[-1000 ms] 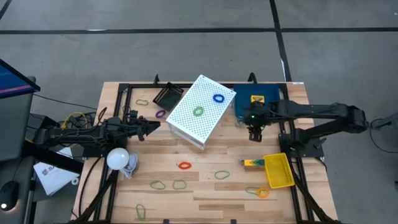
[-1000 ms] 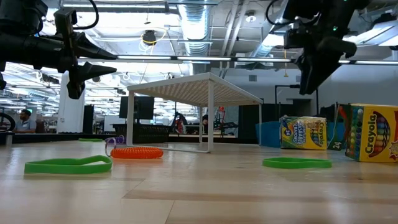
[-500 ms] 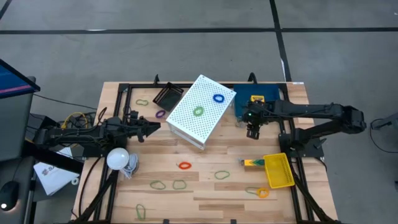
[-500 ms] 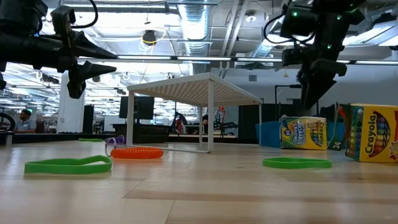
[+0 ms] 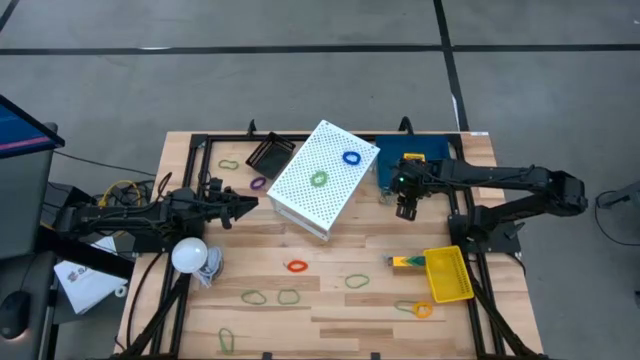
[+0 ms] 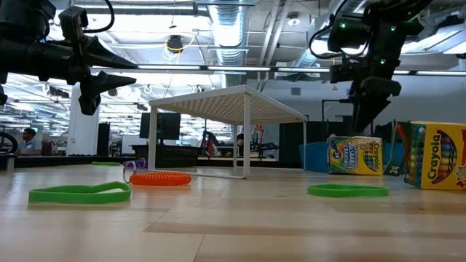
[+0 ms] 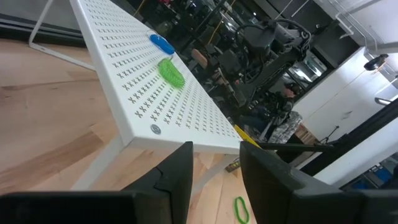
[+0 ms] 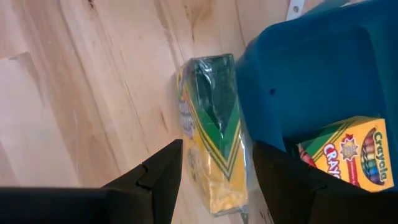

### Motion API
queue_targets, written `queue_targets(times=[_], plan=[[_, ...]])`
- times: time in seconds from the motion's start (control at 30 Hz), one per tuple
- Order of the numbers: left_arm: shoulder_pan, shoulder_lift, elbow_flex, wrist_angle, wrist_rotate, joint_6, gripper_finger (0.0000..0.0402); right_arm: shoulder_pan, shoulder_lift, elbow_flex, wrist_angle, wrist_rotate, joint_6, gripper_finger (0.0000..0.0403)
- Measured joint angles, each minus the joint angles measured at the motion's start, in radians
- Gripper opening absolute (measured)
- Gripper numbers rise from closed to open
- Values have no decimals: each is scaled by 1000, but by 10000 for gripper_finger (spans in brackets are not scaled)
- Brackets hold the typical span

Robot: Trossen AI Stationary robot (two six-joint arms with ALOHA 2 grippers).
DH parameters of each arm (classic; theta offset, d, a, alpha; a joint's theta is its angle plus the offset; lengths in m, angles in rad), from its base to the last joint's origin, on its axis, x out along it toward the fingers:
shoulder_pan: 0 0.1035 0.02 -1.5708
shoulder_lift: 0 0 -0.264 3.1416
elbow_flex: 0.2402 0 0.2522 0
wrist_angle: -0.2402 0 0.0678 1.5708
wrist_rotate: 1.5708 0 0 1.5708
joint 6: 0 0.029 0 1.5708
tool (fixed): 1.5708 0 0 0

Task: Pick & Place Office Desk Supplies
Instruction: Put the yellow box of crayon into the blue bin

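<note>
My right gripper (image 8: 217,149) (image 6: 362,120) is open and points down just above a yellow-green crayon pack (image 8: 211,143) (image 6: 354,154); its fingers stand over either side without touching it. The pack stands on its edge on the wood beside the blue tray (image 8: 311,74) (image 5: 400,165). A second pack (image 8: 348,155) lies inside that tray. A third pack (image 5: 405,261) lies next to the yellow tray (image 5: 448,273). My left gripper (image 7: 217,155) (image 5: 248,205) is open and waits at the near left corner of the white perforated shelf (image 5: 320,178).
A blue band (image 5: 351,158) and a green band (image 5: 318,179) lie on the shelf. The black tray (image 5: 268,153) sits at the far left. Loose bands lie on the wood: orange (image 5: 297,266), purple (image 5: 258,183), green (image 5: 357,281). A white bulb (image 5: 190,254) sits near the left arm.
My right gripper has moved down toward the crayon pack beside the blue tray, drifting a little toward the table's far left. It has stayed open. The left arm has kept still.
</note>
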Motion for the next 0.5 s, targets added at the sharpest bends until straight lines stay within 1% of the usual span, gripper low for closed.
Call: queue_targets(times=[0.5], plan=[[0, 0, 0, 0, 0, 20, 127, -29, 1, -22, 59, -3, -27, 191]])
